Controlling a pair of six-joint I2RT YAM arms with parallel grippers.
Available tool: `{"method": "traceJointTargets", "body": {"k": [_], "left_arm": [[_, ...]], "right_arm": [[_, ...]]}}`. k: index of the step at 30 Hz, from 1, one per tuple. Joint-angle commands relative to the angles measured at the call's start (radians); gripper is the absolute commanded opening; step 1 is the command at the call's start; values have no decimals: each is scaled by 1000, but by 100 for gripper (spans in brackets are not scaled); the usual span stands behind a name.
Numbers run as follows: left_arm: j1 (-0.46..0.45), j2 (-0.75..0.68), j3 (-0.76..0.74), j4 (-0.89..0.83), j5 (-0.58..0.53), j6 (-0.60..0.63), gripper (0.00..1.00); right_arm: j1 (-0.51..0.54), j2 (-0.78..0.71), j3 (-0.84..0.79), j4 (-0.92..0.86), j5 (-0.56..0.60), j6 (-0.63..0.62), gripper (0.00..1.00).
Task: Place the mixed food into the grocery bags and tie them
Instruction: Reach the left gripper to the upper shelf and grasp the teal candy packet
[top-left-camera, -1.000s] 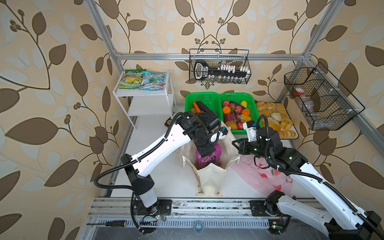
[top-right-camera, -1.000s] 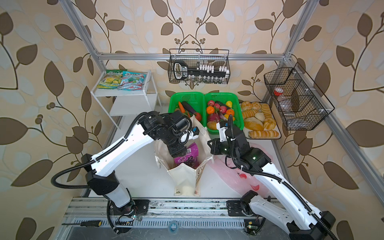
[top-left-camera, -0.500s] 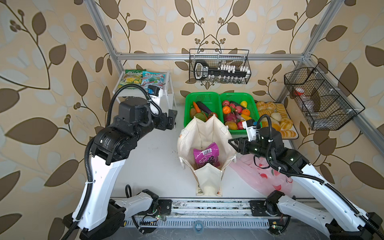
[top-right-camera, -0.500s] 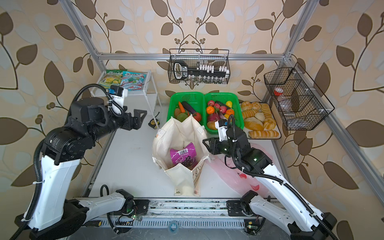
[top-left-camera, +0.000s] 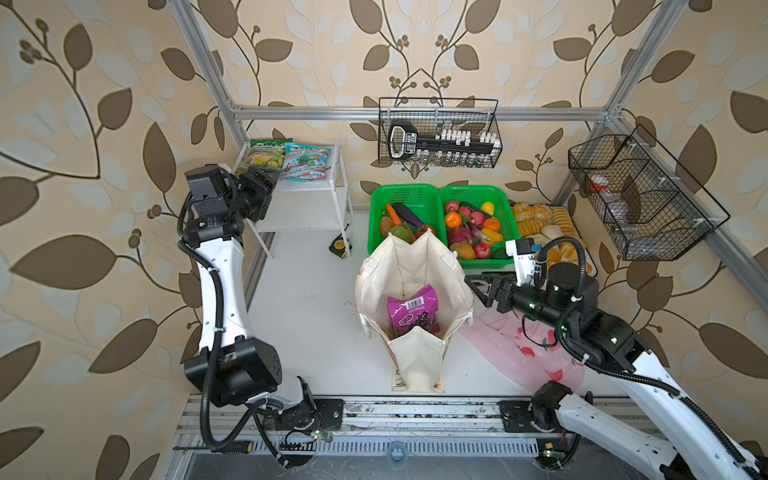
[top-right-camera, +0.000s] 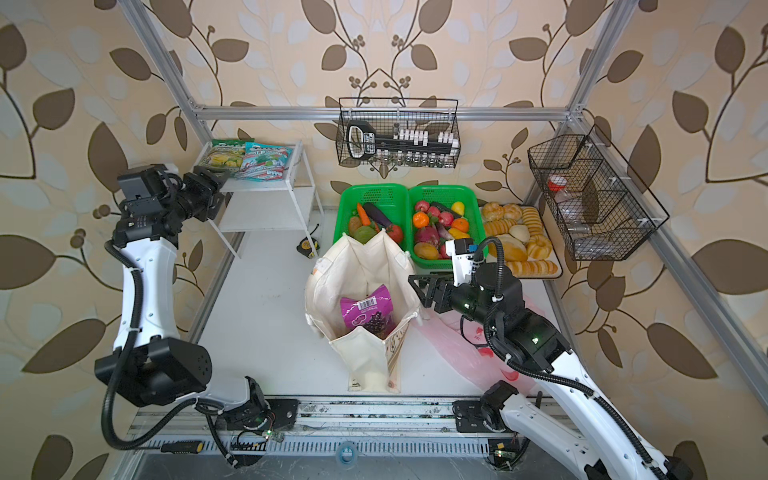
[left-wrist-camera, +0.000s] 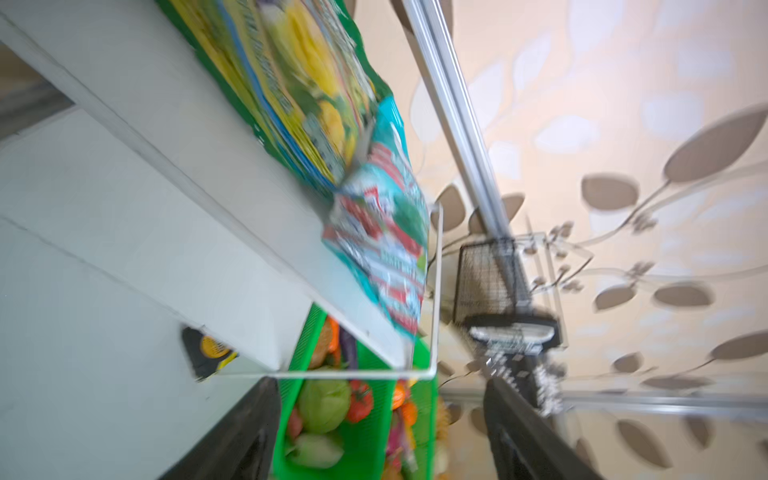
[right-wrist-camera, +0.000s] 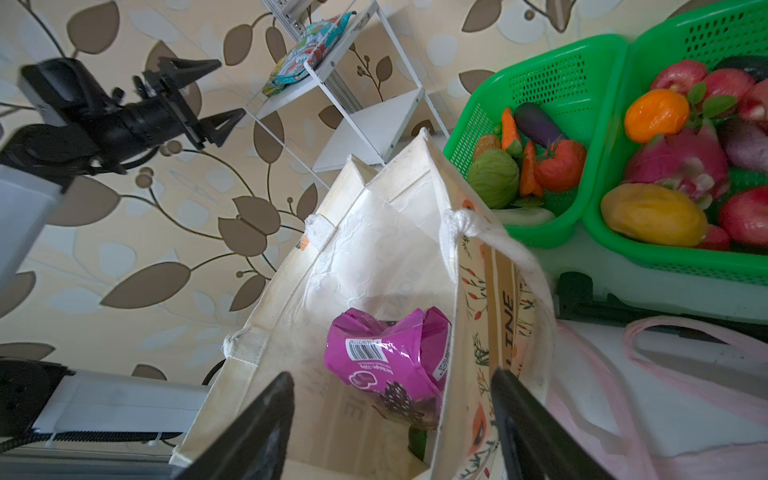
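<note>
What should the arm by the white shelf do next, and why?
Probably ease the open left gripper forward onto the teal mint packet: it lies on the white shelf just ahead, while the purple packet already sits in the tote.

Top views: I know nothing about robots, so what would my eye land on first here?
Probably the cream canvas tote standing open mid-table, with a purple grape-print packet inside it. Behind it, two green baskets piled with bright fruit and vegetables stand out. The right gripper hangs open beside the tote's rim, while the left gripper is open near the white shelf holding the teal mint packet.
</note>
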Motion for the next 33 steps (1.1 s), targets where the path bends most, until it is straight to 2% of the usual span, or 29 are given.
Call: {"method": "traceJointTargets", "body": {"k": [1,2,4,6,13,23,28,33], "left_arm": [[17,35,65,244,157,-260,78],[17,49,98,167,129,-230,78],[17,67,112,130,106,-217,76],[17,87,115,124,99,-220,68],[17,166,171,99,156,-215,58],[17,207,183,39,137,-173,59],[11,238,231,-19,147,-145,52],[4,242,219,16,153,-161,49]], "right_arm": [[-12,-25,-10,9,22,3,75],[-15,-30,-13,5,22,3,76],[-17,-38,-20,-3,26,4,76],[-20,-43,-26,-8,31,7,76],[-21,-47,-34,-8,36,16,76],[-23,-45,-34,-13,46,22,76],[-23,-45,-35,-17,49,25,76],[-23,-47,-39,-26,55,29,76]]}}
